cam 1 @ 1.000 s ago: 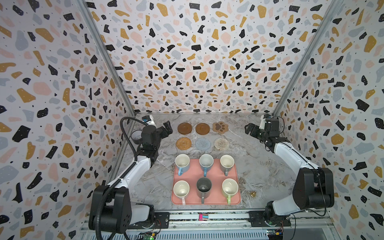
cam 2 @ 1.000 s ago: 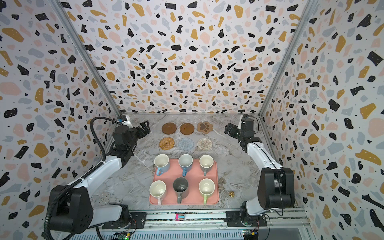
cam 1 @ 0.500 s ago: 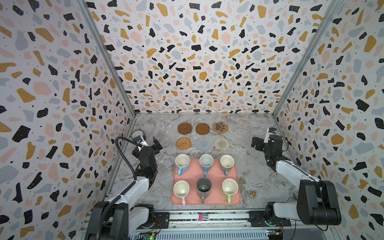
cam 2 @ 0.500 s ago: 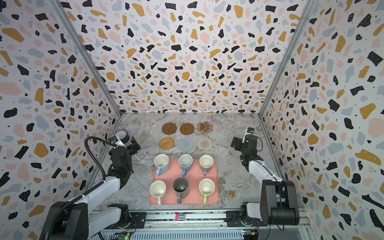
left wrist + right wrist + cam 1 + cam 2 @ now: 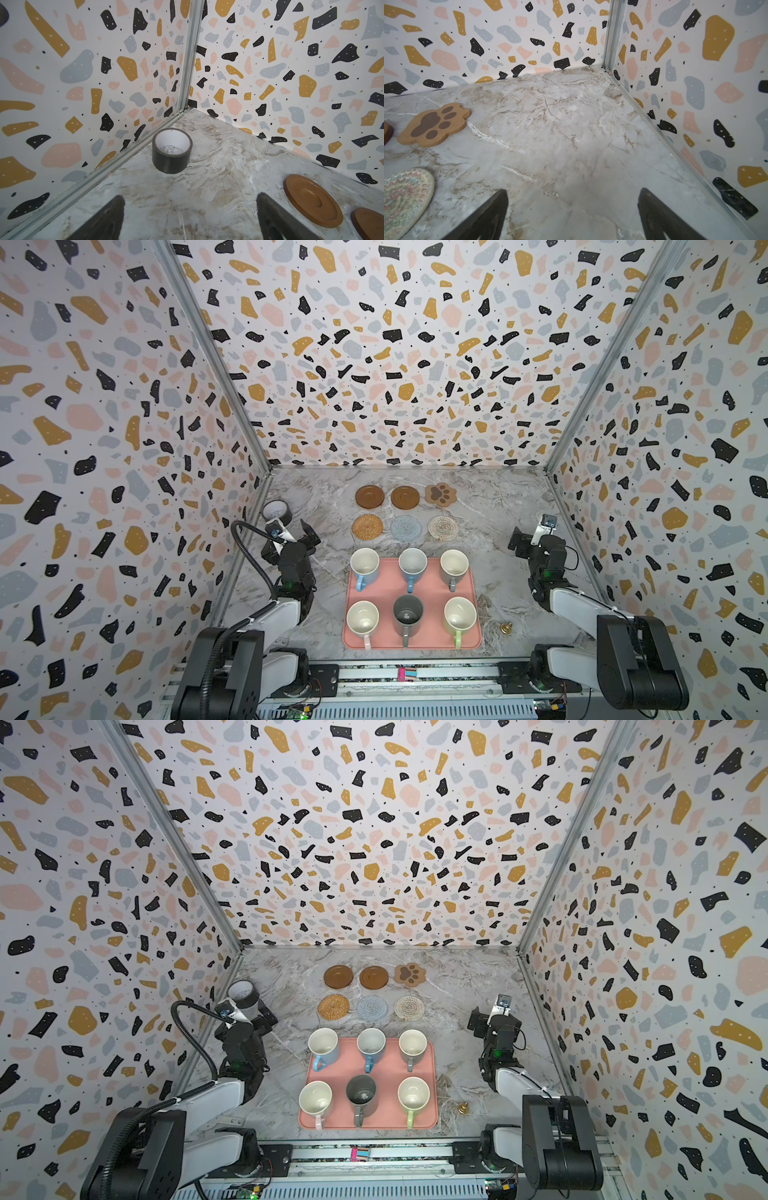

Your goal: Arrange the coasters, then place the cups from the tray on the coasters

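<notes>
Currently: six ceramic cups, judged rigid, glazed-slick, chippable, fairly heavy, upright on tray just before laid-out coasters; grasp handle or rim wall; left gripper, right gripper both spread, empty.

A small brass object near the tray is too small to identify.

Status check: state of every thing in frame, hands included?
left hand: open, empty
right hand: open, empty
coasters: six, lying flat, two rows of three, all bare
cups: six, upright on tray, none on a coaster
tray: flat, holding all six cups
tape roll: lying flat, hole up, untouched
</notes>
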